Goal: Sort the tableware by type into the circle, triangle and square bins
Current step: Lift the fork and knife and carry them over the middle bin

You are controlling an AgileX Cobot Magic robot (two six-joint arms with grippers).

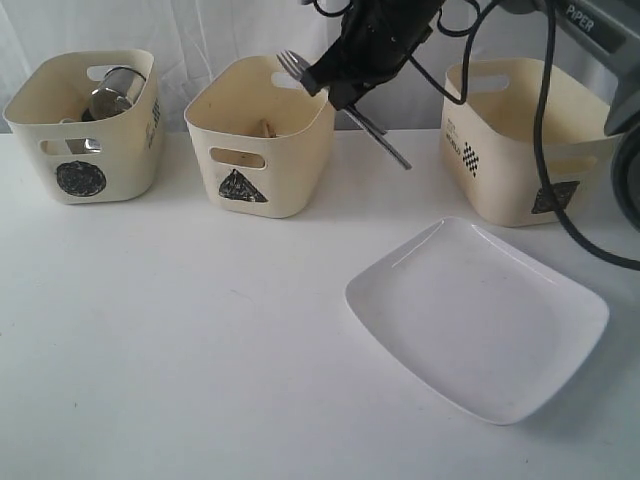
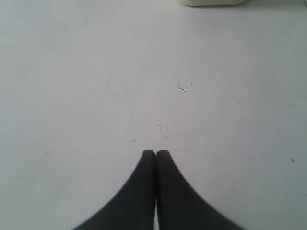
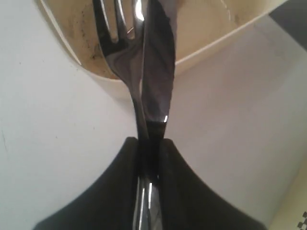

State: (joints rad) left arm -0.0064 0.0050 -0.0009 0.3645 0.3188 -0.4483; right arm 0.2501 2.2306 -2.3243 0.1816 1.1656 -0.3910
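My right gripper (image 1: 335, 85) is shut on the steel fork (image 1: 292, 64) and knife (image 3: 158, 62), held together above the back right rim of the triangle bin (image 1: 262, 140). The fork tines (image 3: 115, 28) reach over the bin's opening, and the handles (image 1: 385, 140) stick out down to the right. In the right wrist view the gripper (image 3: 149, 141) clamps both handles. A thin chopstick end (image 1: 267, 127) shows inside the triangle bin. The circle bin (image 1: 85, 125) holds a steel mug (image 1: 115, 90). The white plate (image 1: 480, 320) lies in front of the square bin (image 1: 520, 150). My left gripper (image 2: 156, 152) is shut over bare table.
The three bins stand in a row along the back of the white table (image 1: 180, 350). Black cables (image 1: 548, 150) hang down over the square bin. A cream tub's base (image 2: 211, 2) shows at the edge of the left wrist view.
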